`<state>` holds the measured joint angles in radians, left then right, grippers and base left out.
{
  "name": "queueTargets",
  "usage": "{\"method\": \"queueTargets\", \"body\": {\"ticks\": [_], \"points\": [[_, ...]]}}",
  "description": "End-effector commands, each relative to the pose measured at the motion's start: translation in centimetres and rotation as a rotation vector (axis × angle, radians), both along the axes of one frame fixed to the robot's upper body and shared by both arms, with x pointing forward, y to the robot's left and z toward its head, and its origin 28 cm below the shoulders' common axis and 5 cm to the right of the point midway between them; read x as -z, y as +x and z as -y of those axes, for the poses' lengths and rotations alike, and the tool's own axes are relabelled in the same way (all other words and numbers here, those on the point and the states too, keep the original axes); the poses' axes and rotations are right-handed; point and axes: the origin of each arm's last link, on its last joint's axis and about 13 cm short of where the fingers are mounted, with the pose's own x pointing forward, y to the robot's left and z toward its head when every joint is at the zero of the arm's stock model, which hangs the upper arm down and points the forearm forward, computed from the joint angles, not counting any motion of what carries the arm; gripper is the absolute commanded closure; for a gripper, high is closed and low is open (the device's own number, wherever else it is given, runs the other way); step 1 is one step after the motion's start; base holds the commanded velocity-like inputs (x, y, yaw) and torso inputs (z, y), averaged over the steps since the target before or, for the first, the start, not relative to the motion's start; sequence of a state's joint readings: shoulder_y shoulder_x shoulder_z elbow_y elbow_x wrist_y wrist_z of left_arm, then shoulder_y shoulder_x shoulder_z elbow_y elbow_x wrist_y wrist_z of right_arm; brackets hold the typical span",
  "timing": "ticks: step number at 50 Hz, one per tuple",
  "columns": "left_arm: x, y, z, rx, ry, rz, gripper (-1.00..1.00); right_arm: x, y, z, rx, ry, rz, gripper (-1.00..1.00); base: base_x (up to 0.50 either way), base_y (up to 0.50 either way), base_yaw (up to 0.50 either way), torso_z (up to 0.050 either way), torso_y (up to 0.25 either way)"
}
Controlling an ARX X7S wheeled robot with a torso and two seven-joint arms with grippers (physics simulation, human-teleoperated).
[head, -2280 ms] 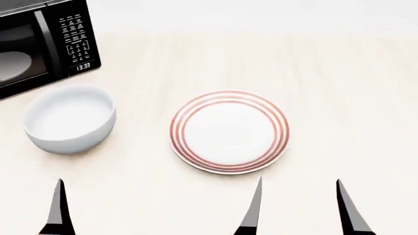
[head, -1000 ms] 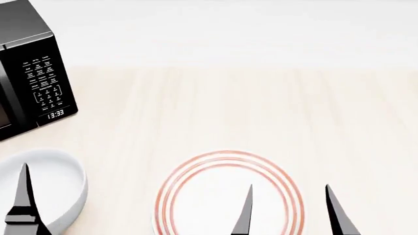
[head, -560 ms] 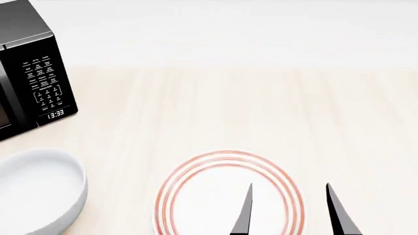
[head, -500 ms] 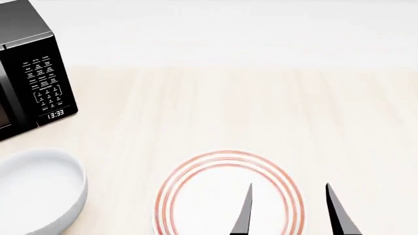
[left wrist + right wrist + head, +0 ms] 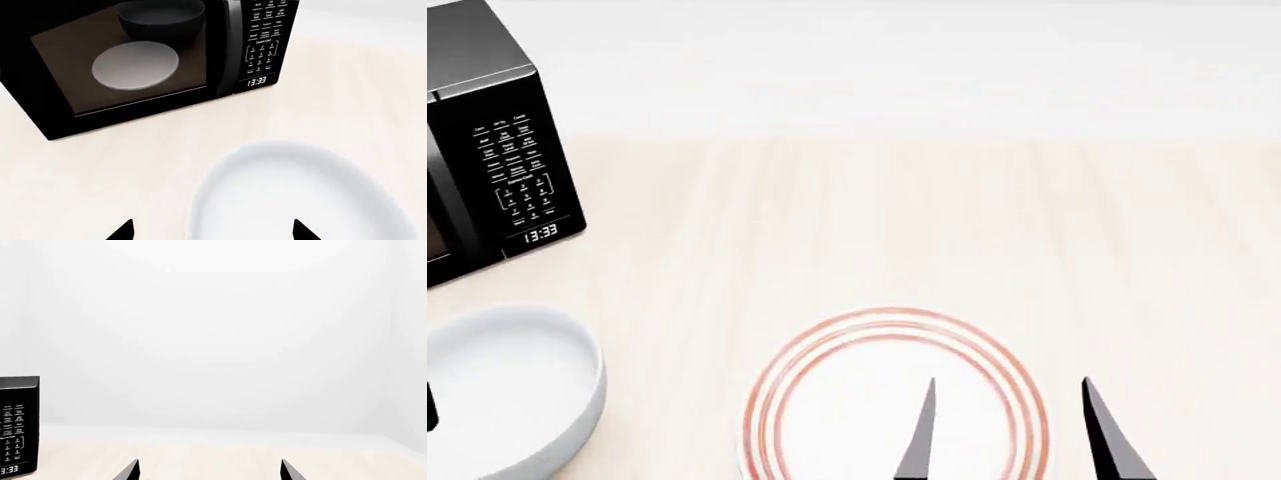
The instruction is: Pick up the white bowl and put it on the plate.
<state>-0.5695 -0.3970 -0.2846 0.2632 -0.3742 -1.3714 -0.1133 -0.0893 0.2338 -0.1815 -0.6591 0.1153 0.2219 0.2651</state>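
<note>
Nearest you in the head view, your right gripper (image 5: 1008,440) hangs over the plate (image 5: 894,400), its two dark fingertips (image 5: 918,440) spread wide apart with nothing between them. The left-hand tip sits in front of the plate's white middle and the other lies just past its right rim. The plate rests flat on the pale wooden table (image 5: 961,230), its thin red rings showing around the edge, and the bottom of the view cuts it off.

To the left of the plate, apart from it, the white bowl (image 5: 507,390) stands upright on the table, empty and glossy. Your left gripper (image 5: 210,232) shows in its own wrist camera as two dark tips at the frame's edge, set wide and grasping nothing. One tip lies in front of the white bowl (image 5: 300,200) and the other is over bare table beside it. In the head view only a dark sliver at the left edge hints at that arm.

Beyond the bowl, the black microwave (image 5: 133,60) stands on the table with its door closed. Through the window you can see a greyish dish (image 5: 135,65) and a dark bowl (image 5: 161,20) behind it. The clock on the keypad (image 5: 257,81) reads 13:33. Past the table's far edge there is only a plain white wall (image 5: 213,330)
</note>
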Motion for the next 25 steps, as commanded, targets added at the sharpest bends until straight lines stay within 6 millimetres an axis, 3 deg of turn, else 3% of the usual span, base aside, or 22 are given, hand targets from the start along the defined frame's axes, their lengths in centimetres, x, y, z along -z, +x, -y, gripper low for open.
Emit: {"method": "queueTargets", "body": {"ticks": [1,25], "points": [[1.27,3.39,-0.59,-0.055,0.067,-0.045,-1.0,0.32,0.18,-0.16,-0.019,0.012,-0.016,-1.0,0.0,0.0,0.0,0.0,0.0],[1.54,3.93,0.0,-0.032,0.115,-0.04,-1.0,0.46,0.2,-0.15,-0.03,0.019,-0.021,-1.0,0.0,0.0,0.0,0.0,0.0]]}}
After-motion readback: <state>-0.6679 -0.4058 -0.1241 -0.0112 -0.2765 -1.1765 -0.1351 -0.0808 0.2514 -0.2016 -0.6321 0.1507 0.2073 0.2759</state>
